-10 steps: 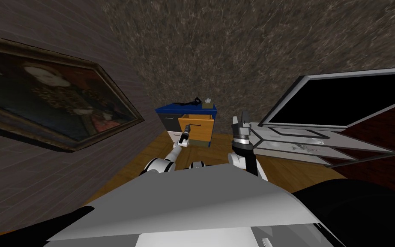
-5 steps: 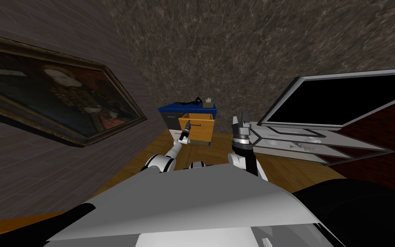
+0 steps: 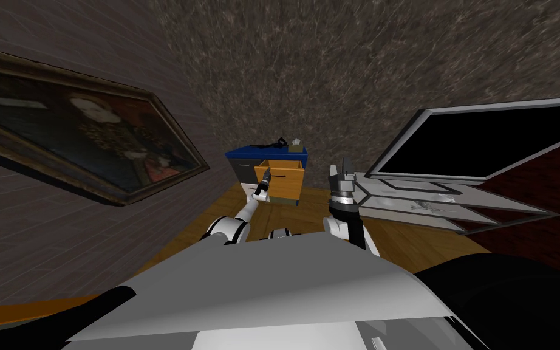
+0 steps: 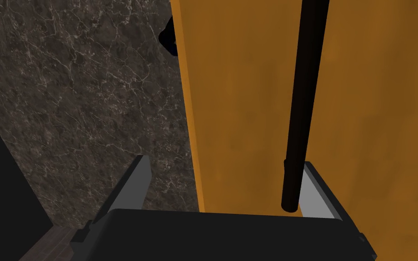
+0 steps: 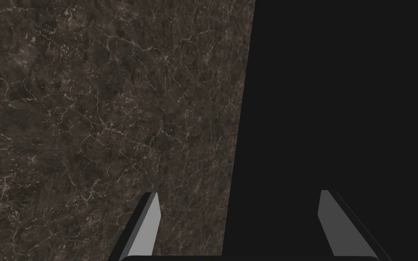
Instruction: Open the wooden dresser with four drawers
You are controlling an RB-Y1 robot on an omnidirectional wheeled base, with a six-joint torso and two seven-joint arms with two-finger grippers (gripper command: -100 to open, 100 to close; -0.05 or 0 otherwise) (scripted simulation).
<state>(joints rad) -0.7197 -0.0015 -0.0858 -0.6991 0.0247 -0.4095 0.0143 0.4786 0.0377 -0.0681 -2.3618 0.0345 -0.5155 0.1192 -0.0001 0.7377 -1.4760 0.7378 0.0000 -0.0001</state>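
The left hand (image 4: 225,161), fingers apart, brackets the black handle (image 4: 301,90) of the pulled-out orange drawer (image 3: 280,181) at twelve o'clock, seemingly placed to pull; the right hand (image 5: 238,192) hovers, fingers apart.

we are losing the black handle (image 4: 304,90) past the left wrist view's edge, its end hiding part of a left gripper (image 4: 224,186) finger (image 4: 314,195), a dark thing (image 3: 271,144) and a pale thing (image 3: 296,146) atop the dresser (image 3: 280,179) proving too small to name
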